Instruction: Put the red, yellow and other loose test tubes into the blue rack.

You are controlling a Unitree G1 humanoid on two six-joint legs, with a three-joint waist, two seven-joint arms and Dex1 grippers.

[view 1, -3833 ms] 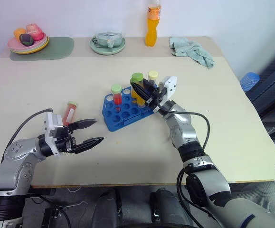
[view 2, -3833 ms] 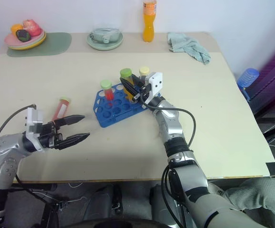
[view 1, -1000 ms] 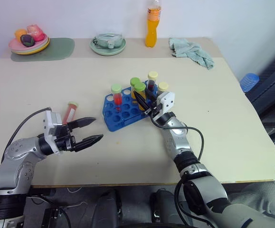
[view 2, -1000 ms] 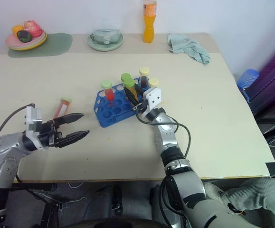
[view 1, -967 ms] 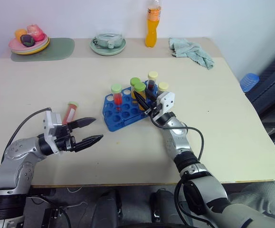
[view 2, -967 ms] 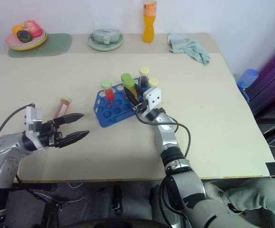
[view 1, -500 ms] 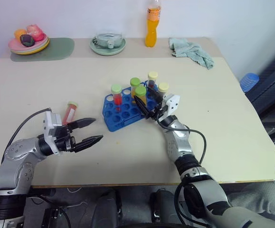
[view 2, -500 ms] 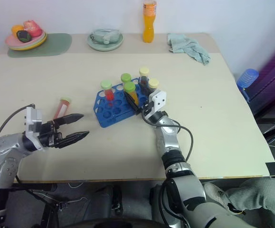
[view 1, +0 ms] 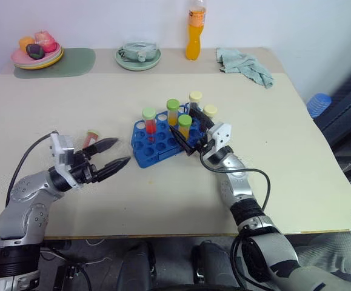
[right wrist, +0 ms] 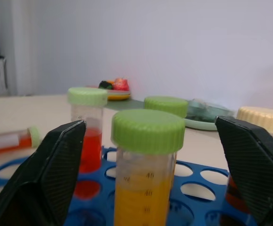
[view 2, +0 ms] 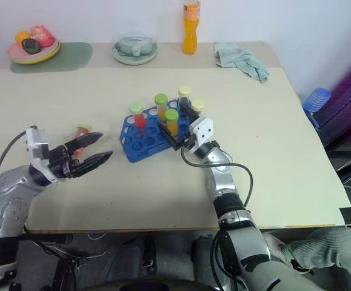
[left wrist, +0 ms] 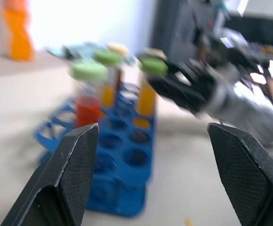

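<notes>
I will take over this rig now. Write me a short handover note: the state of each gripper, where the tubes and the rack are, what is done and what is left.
Right gripper: open, holding nothing, at the near right edge of the blue rack, next to the yellow tube with green cap.
Left gripper: open, empty, above the table to the left of the rack.
Done: five capped tubes stand upright in the rack, among them a red tube and the yellow one.
Left: one red tube lies loose on the table just beyond the left gripper. It likely goes into a free hole next.
</notes>
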